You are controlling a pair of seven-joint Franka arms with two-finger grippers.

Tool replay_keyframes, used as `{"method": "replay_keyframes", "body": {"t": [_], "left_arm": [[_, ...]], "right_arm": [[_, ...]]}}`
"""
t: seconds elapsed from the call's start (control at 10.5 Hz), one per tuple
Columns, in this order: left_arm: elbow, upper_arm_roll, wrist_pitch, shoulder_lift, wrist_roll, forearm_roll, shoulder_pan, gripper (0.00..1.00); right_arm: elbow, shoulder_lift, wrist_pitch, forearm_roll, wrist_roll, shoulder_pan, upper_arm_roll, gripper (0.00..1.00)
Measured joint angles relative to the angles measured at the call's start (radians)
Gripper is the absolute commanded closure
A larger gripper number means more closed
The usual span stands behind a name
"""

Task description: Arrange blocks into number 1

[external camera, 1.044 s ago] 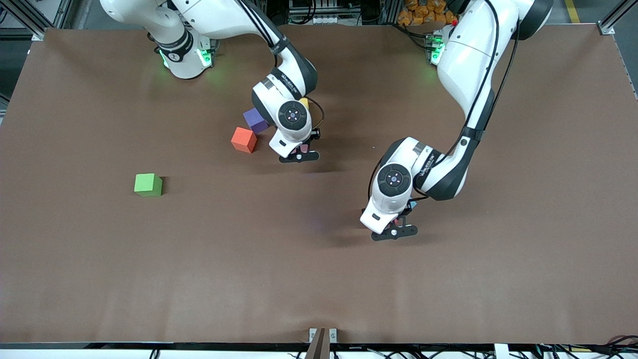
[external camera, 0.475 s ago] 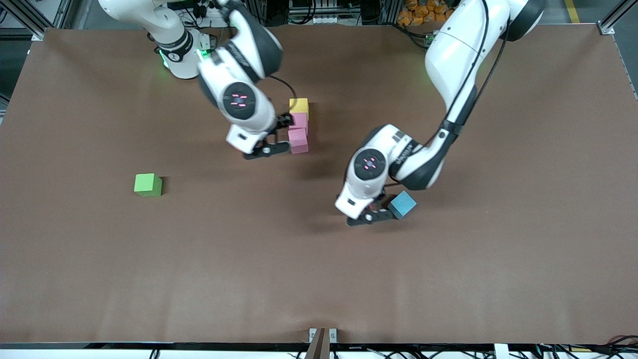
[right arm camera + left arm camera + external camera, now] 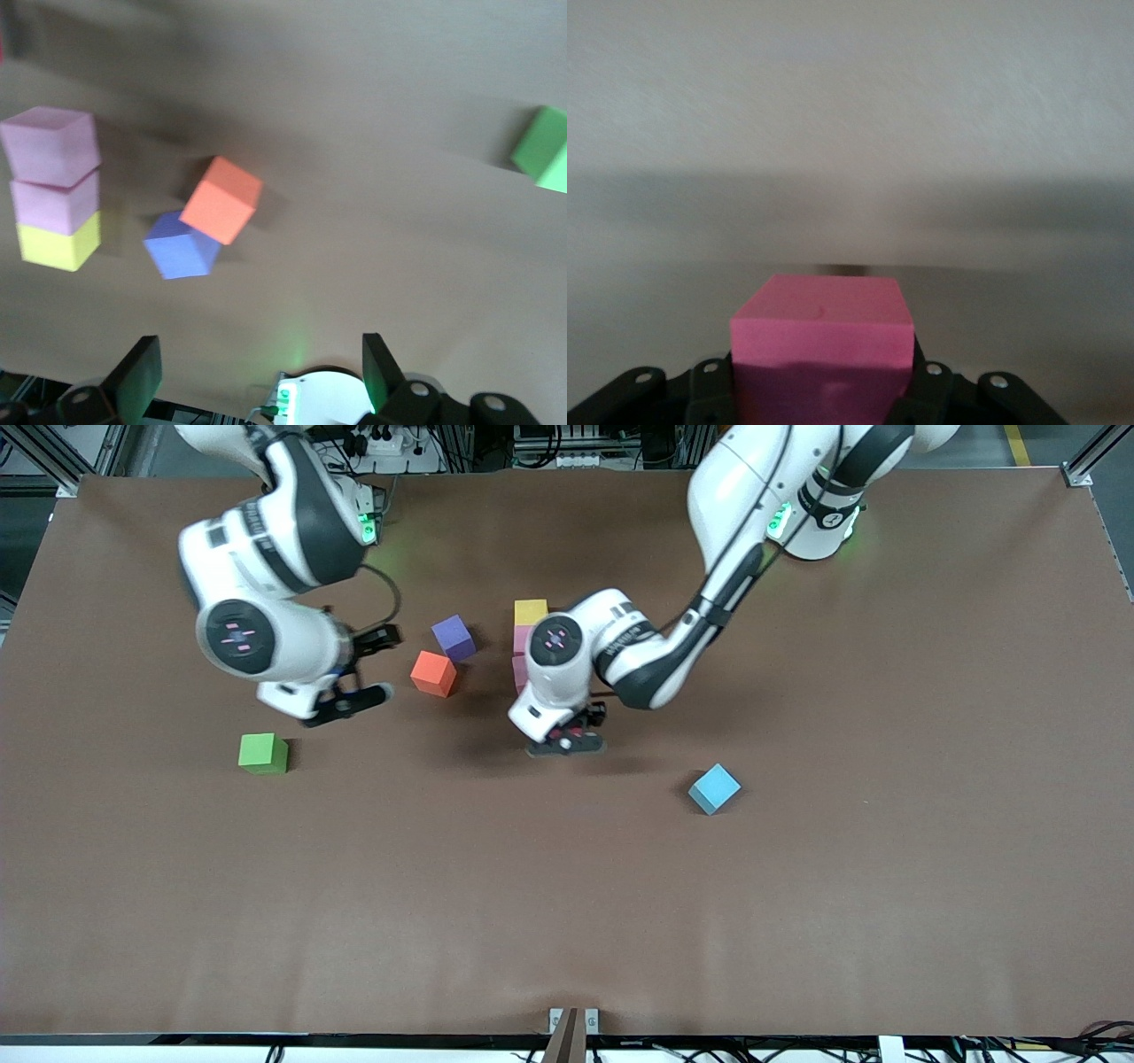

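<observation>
A yellow block (image 3: 531, 612) and two pink blocks (image 3: 521, 640) lie in a touching row running toward the front camera. The nearer pink one (image 3: 517, 675) is partly hidden by the left arm. The right wrist view shows the same row: pink (image 3: 50, 144), pink (image 3: 55, 204), yellow (image 3: 58, 243). My left gripper (image 3: 567, 741) is shut on a third pink block (image 3: 822, 341), low over the table at the row's pink end. The light blue block (image 3: 714, 788) lies alone toward the left arm's end. My right gripper (image 3: 368, 666) hangs open and empty over the table beside the orange cube.
A purple cube (image 3: 453, 638) and an orange cube (image 3: 433, 673) touch at their corners, between the row and the right gripper. A green cube (image 3: 262, 753) sits alone toward the right arm's end. Bare brown table fills the half nearer the camera.
The left gripper carried a third pink block from beside the light blue block to the pink end of the row. The right gripper left the pink blocks and drew back past the orange cube.
</observation>
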Motion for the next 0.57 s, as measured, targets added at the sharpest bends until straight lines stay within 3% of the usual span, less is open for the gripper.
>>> {"method": "replay_keyframes", "body": {"t": [0.38, 0.57], "left_arm": [[0.0, 0.009, 0.098, 0.051, -0.075, 0.0, -0.049, 1.0], [0.001, 0.016, 0.1, 0.057, -0.103, 0.0, -0.076, 1.0]], "right_arm": [[0.018, 0.0, 0.009, -0.012, 0.0, -0.158, -0.011, 0.0], [0.018, 0.0, 0.008, -0.012, 0.0, -0.173, -0.012, 0.0]]}}
